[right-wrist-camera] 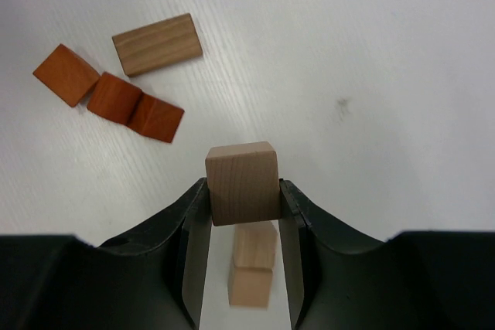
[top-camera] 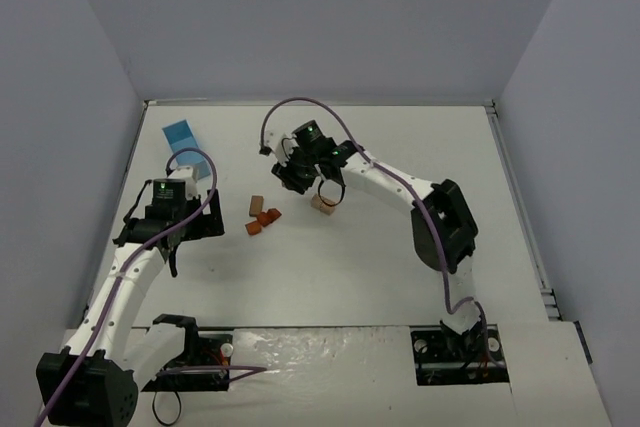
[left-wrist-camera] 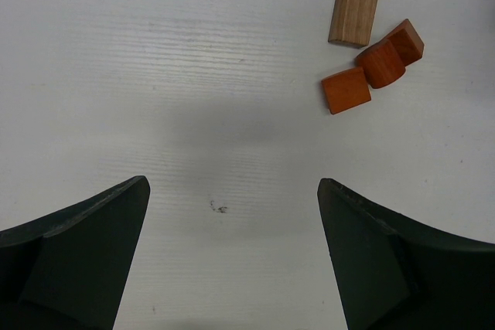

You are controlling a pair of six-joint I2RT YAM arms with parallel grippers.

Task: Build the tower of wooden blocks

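The left pincer [left-wrist-camera: 232,185] hangs wide open over bare counter [left-wrist-camera: 116,52], holding nothing. At the upper right of its wrist frame lie the loose pieces: a tan plank [left-wrist-camera: 356,3] and three reddish-brown blocks [left-wrist-camera: 379,63], the three touching one another. In the lower centre of the right wrist frame, the right pincer [right-wrist-camera: 242,191] is clamped on a tan cube [right-wrist-camera: 241,168]. Below the cube is the tower [right-wrist-camera: 251,268], so far what looks like two small tan pieces side by side. Whether the cube touches it I cannot tell. The step in hand seems to be setting this cube on top. That calls for lining it up squarely over the two pieces, lowering it gently, then parting the jaws without nudging them.
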